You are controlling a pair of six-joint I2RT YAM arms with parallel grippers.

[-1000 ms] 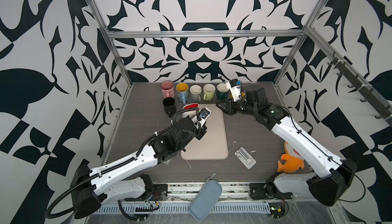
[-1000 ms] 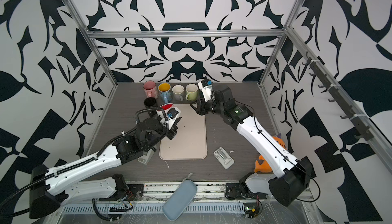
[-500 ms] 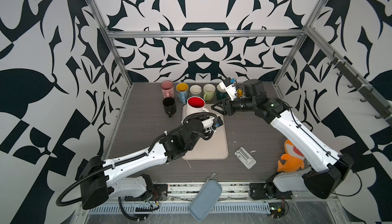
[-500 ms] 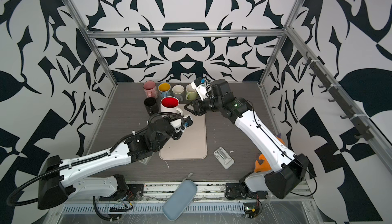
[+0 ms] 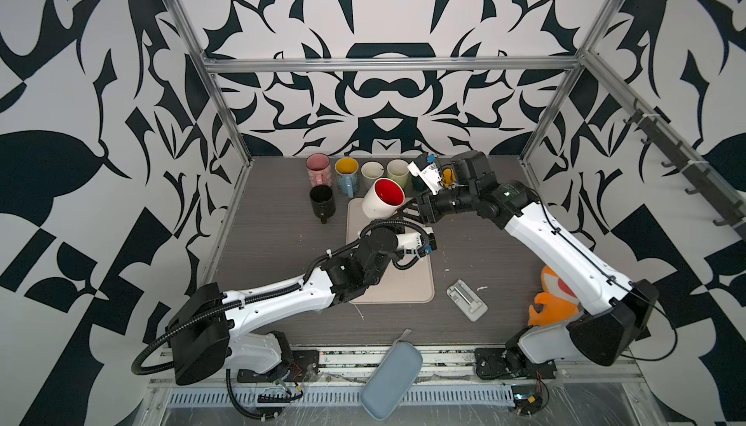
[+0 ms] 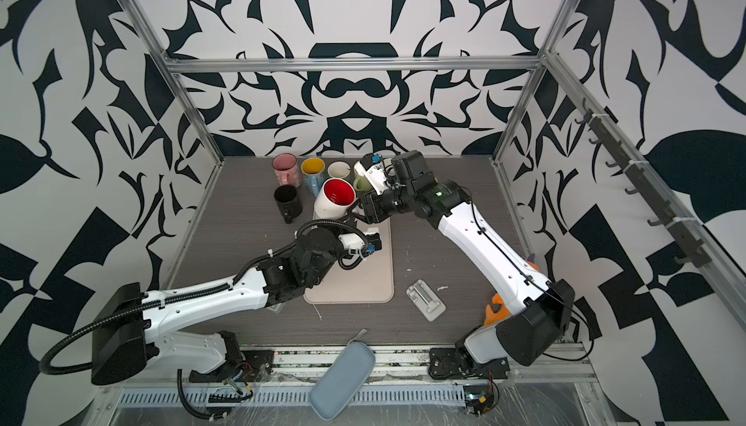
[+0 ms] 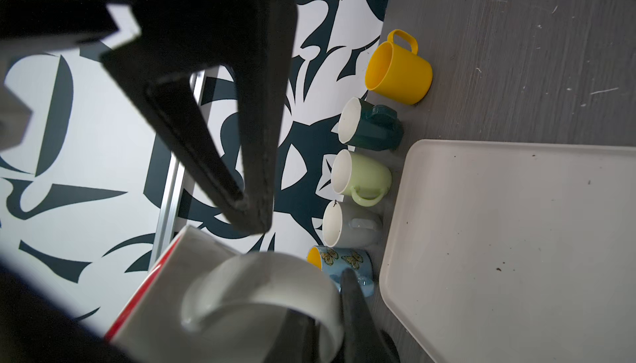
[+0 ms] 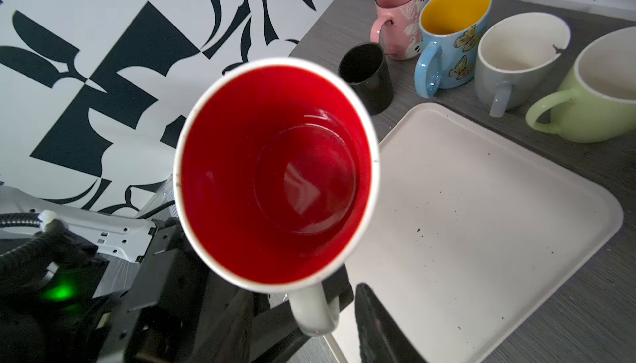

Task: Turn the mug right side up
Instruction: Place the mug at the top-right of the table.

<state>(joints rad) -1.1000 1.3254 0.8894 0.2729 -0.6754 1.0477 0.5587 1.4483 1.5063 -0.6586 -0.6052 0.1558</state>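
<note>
Above the far left corner of the beige tray point(image 5: 403, 282), the white mug point(image 5: 381, 204) is hanging clear of the surface. Its mouth is facing up and tipping toward the back right, so its red inside is showing in both top views and filling the right wrist view point(image 8: 275, 172). Its handle point(image 8: 315, 309) is sitting on the lower side, facing the two grippers.

The left gripper point(image 5: 393, 221) is sitting under the mug and clamping the handle, with one black finger point(image 7: 354, 309) lying against the outside of the white loop. The right gripper point(image 5: 405, 213) is pointing at the same handle from the right. Its jaws are standing apart, and its visible fingertip point(image 8: 373, 323) is sitting just beside the handle with a gap between them, so it is grasping nothing.

Along the back edge of the grey table point(image 5: 282, 242), upright mugs are standing in a row: a pink mug point(image 5: 317, 167), a blue butterfly mug point(image 5: 346, 173), a grey mug point(image 5: 372, 173), a pale green mug point(image 5: 397, 171), a dark green mug point(image 7: 373, 127) and a yellow mug point(image 7: 399, 72). A black mug point(image 5: 322, 201) is standing in front of the pink one, just left of the tray.

To the right of the tray a small grey plastic piece point(image 5: 466, 305) is lying. An orange soft toy point(image 5: 553, 303) is sitting behind the right arm, and a blue-grey pouch point(image 5: 391, 379) is resting on the front rail.
</note>
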